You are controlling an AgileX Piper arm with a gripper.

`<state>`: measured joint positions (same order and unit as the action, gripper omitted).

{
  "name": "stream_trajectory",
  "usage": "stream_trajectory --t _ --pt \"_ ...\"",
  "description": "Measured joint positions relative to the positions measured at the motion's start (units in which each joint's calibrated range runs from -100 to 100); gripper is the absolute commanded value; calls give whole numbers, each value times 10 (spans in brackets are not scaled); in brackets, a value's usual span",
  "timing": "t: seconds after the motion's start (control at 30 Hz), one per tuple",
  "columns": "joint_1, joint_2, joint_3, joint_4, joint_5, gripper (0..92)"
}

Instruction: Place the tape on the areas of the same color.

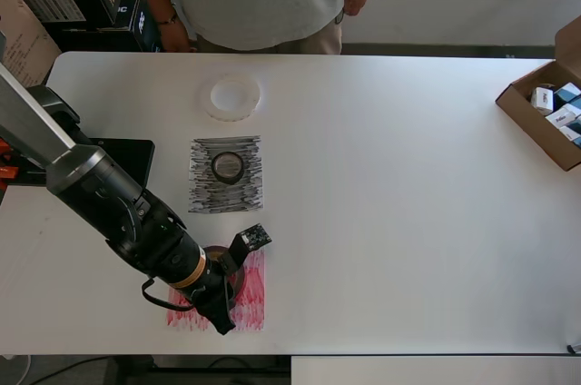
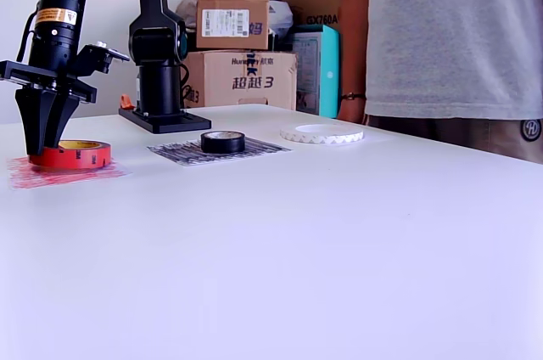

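Red roll (image 2: 71, 154) is seated on red sheet (image 2: 64, 171), hand (image 2: 44, 135) straddling it, grip unclear. Black roll (image 2: 223, 141) is placed; white roll (image 2: 321, 133) apparently too.

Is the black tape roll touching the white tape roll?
Apart. The overhead view shows the black tape roll on the black-scribbled sheet, with bare table before the white tape roll.
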<state>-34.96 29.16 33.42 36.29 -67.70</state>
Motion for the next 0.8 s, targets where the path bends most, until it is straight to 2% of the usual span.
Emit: stream_trajectory --t 0.6,0.8 --pt "-8 47 -44 -35 -1 10" --pt "-8 47 -35 -48 -1 147"
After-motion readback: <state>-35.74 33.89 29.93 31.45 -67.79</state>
